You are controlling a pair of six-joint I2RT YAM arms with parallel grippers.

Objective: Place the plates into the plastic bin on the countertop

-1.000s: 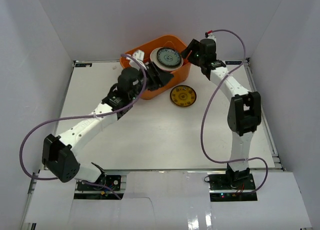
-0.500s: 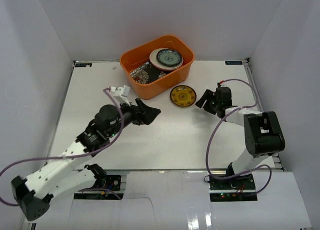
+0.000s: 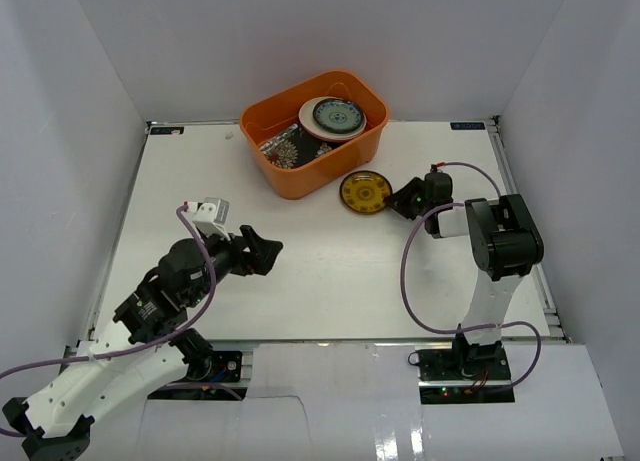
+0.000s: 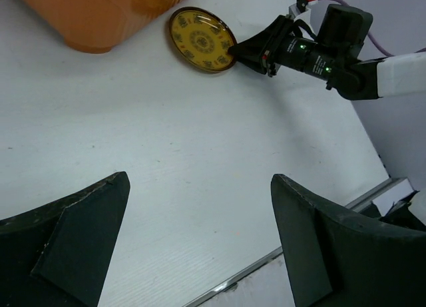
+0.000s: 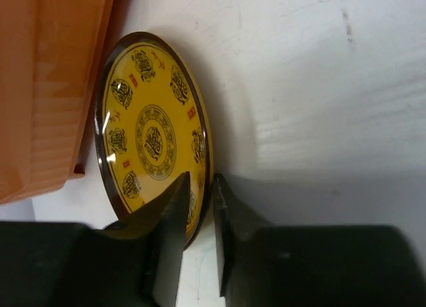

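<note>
Right wrist view: right claw (image 5: 200, 184) pinches the yellow-patterned plate (image 5: 153, 140) by its rim, beside the plastic bin (image 5: 46, 87). Left claw (image 4: 198, 180): wide, well apart from the bin.

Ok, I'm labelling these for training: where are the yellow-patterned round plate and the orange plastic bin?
yellow-patterned round plate (image 3: 366, 193): top external view, its centre.
orange plastic bin (image 3: 325, 177): top external view, its near outer wall.

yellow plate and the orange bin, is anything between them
Nothing lies there: just a narrow strip of bare countertop separates the yellow plate from the orange bin, as the top external and left wrist views show.
</note>
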